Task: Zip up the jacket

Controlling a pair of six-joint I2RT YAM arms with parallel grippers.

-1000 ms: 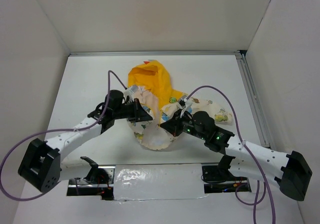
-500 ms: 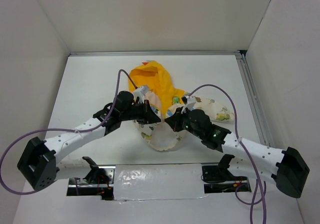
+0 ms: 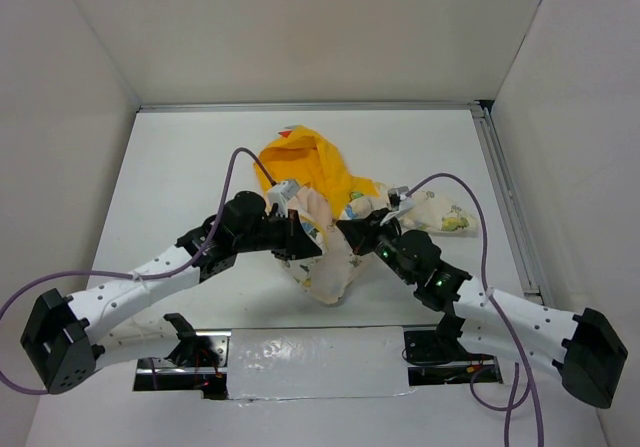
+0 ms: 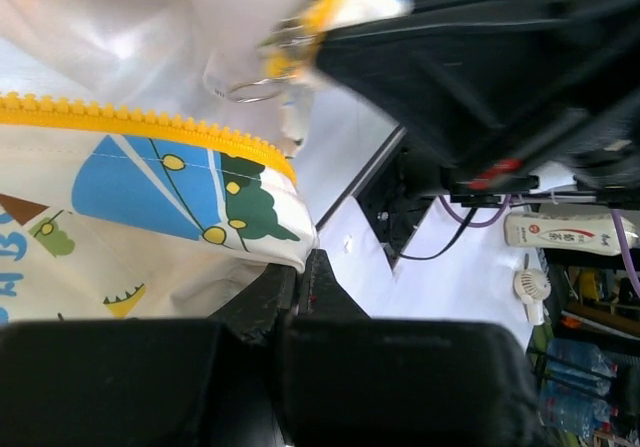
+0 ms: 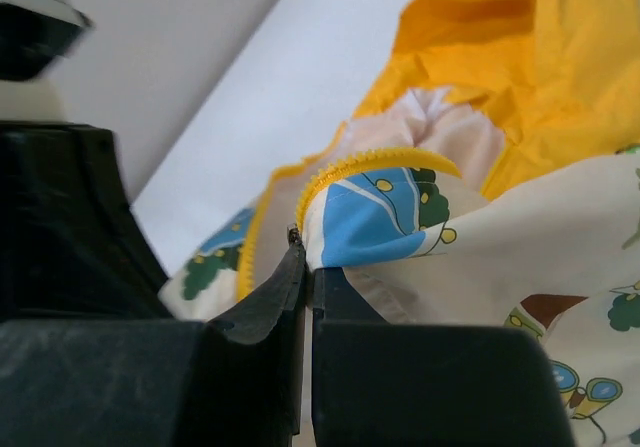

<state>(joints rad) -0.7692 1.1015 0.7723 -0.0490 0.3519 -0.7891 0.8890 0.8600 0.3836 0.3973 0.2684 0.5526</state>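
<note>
A flat white table (image 3: 180, 167), walled in by pale panels, carries everything. Near its middle lies the small child's jacket (image 3: 335, 267) of cream fabric printed with colourful cartoon animals. Its bright yellow hood (image 3: 305, 162) points to the far side and one printed sleeve (image 3: 440, 212) trails off to the right. The jacket's front is gathered up off the table between the two arms.

The white-and-black left arm (image 3: 150, 272) and the matching right arm (image 3: 500, 312) reach in from the near edge and converge on the bunched front. A purple cable (image 3: 235, 167) loops over the left arm.

The left gripper (image 4: 305, 267) has its black jaws pressed together on a corner of printed cream fabric. The right gripper (image 5: 305, 257) likewise has its jaws closed tight, pinching the hem of the other printed panel.

A row of yellow zipper teeth (image 4: 140, 125) runs along the edge of the fabric the left gripper holds. A similar toothed yellow edge curves just above the right gripper's tips.
</note>
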